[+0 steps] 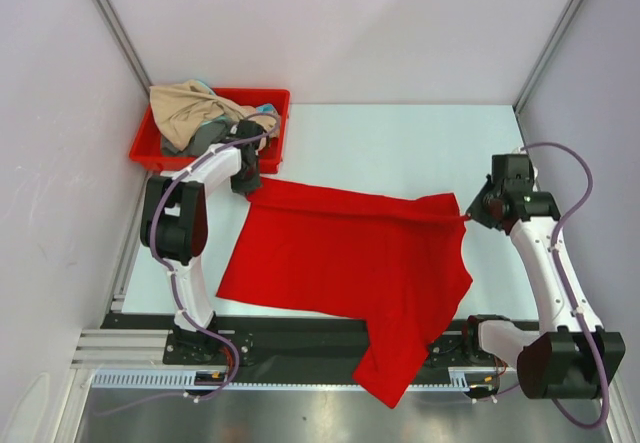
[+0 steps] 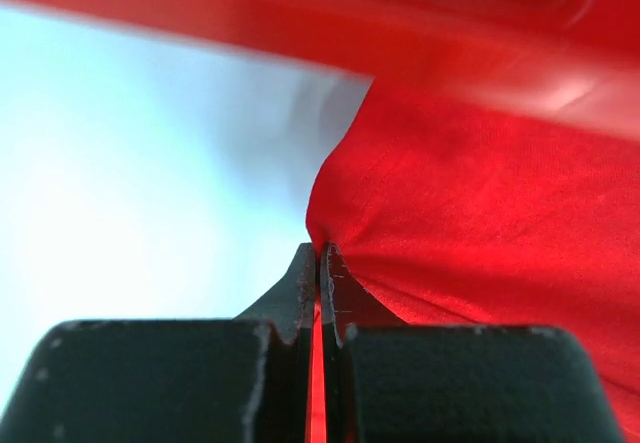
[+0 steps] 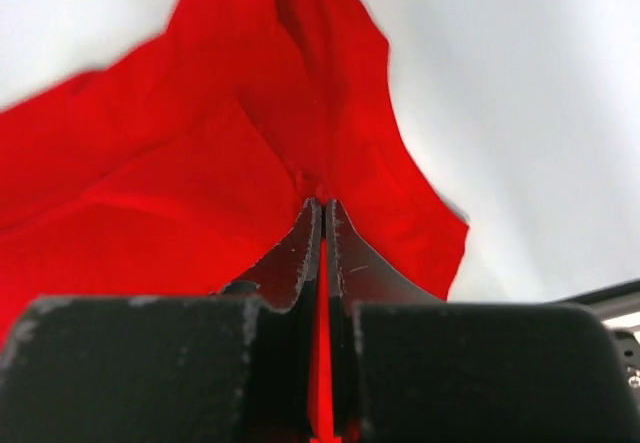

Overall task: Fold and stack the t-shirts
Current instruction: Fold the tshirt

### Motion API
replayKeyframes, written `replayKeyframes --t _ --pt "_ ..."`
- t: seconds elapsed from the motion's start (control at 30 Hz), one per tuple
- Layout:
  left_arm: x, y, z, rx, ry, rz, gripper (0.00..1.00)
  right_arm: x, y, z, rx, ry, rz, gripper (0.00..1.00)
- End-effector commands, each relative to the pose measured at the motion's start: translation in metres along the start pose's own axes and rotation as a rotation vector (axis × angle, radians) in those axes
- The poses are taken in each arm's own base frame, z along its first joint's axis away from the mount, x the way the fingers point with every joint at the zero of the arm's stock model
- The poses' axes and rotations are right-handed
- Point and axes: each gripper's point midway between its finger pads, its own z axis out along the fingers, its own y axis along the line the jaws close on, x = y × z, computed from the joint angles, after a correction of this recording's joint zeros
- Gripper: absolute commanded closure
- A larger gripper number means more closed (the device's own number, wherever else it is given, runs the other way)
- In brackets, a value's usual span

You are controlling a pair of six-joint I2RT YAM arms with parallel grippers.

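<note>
- the red t-shirt [image 1: 345,258] lies spread across the middle of the white table [image 1: 400,143], stretched between the two arms, with one part hanging over the near edge across the black rail [image 1: 300,338].
- the left gripper [image 1: 248,178] is clenched on the shirt's far left corner, just beside the red tray [image 1: 140,148]; in the left wrist view its fingers [image 2: 300,293] are pressed together with a thin strip of red cloth [image 2: 480,223] between them.
- the right gripper [image 1: 470,213] is clamped on the shirt's far right corner; in the right wrist view its fingers [image 3: 345,253] are closed on a bunched fold of the red cloth [image 3: 200,193], which fans out away from the tips.
- the shirt's far edge runs taut in a line from one gripper to the other.
- the red tray sits at the table's far left corner and holds a heap of other shirts: a beige-tan t-shirt [image 1: 185,108] on top, a grey one [image 1: 205,138] under it, and a bit of light blue cloth [image 1: 265,113] at the right side.
</note>
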Motion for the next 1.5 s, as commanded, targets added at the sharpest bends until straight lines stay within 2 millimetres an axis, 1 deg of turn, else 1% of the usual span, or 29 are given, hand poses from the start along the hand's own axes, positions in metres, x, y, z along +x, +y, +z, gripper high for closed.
replayKeyframes --t 0.0,0.07,0.2,0.4,0.53,0.67,0.87,1.1,1.37,1.47 --pt "0.005 0.008 -0.014 -0.016 -0.006 -0.033 1.0 0.023 -0.012 -0.004 0.013 0.038 0.03 1.0" --pt "0.011 0.009 -0.011 -0.023 0.011 -0.03 1.0 0.035 -0.019 -0.002 0.031 0.066 0.029 1.0" --pt "0.016 0.009 -0.009 -0.026 0.022 -0.033 1.0 0.046 -0.027 -0.002 0.045 0.082 0.031 1.0" --pt "0.031 0.01 -0.008 -0.026 0.053 -0.052 0.99 0.054 -0.032 0.002 0.067 0.105 0.031 1.0" --pt "0.042 0.01 -0.006 -0.017 0.07 -0.065 1.0 0.056 -0.035 0.003 0.089 0.118 0.038 1.0" --pt "0.044 0.009 -0.002 -0.015 0.076 -0.065 1.0 0.066 -0.038 0.007 0.112 0.168 0.043 1.0" --pt "0.047 0.006 0.002 -0.01 0.087 -0.069 1.0 0.08 -0.039 0.008 0.108 0.207 0.078 1.0" --pt "0.052 0.005 0.005 -0.012 0.101 -0.066 1.0 0.091 -0.045 0.01 0.131 0.235 0.095 1.0" --pt "0.059 0.007 0.008 -0.017 0.111 -0.063 1.0 0.093 -0.053 0.015 0.178 0.236 0.108 1.0" --pt "0.058 0.007 0.009 -0.019 0.112 -0.061 1.0 0.095 -0.055 0.018 0.186 0.242 0.106 1.0"
